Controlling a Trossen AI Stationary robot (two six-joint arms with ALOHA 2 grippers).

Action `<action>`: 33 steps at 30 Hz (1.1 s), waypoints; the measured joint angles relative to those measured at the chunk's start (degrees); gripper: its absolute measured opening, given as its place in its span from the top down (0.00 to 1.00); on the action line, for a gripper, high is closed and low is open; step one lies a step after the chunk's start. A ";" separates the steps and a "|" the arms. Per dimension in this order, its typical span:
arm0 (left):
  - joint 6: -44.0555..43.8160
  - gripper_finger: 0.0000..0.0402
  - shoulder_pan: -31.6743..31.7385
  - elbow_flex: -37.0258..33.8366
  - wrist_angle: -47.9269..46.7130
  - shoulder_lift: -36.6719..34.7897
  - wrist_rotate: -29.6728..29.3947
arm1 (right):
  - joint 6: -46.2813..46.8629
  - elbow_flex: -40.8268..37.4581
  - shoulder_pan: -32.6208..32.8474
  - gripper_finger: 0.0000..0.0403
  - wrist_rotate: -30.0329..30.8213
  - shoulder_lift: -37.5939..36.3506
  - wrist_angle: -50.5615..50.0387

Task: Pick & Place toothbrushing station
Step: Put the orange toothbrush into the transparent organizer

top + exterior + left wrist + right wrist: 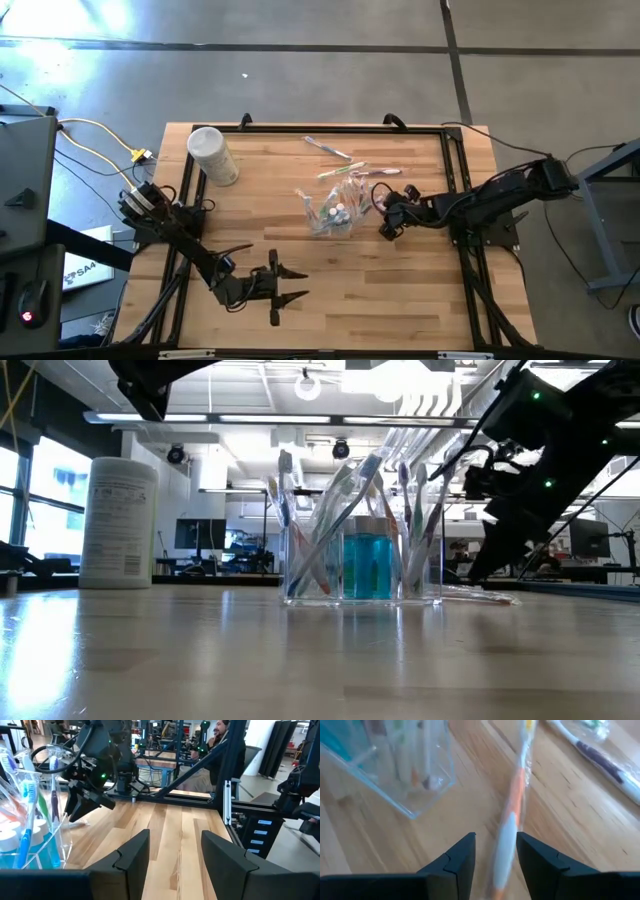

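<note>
Open table (400, 290) lies along the near edge and between the arms. The holder (330, 212) stands mid-table, with the right gripper (385, 228) just beside it. Loose toothbrushes (340, 160) clutter the far side; the white tub (213, 155) blocks the far-left corner.

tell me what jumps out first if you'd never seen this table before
The clear plastic holder crammed with toothbrushes around blue bottles stands mid-table. Beside it the right gripper is lined up over an orange and white toothbrush, with more toothbrushes loose on the wood beyond. A tall white cylindrical tub stands at the far left, and the left gripper waits open at the near edge.
</note>
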 joint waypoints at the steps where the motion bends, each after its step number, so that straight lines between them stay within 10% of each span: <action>1: 0.00 0.56 0.00 0.00 0.00 0.00 0.00 | -0.65 0.00 -0.29 0.66 -0.18 0.59 1.38; 15: 0.04 0.56 0.00 -0.02 -1.54 0.05 -0.18 | -0.86 0.24 -3.77 0.67 -0.98 10.71 6.71; 24: 0.04 0.56 0.02 -0.02 -1.51 0.06 -0.17 | -0.62 0.17 -3.75 0.95 -1.79 10.91 7.23; 33: 1.57 0.56 0.02 -0.02 -1.49 0.05 -0.18 | 0.89 0.11 -3.75 0.96 -1.19 10.28 7.32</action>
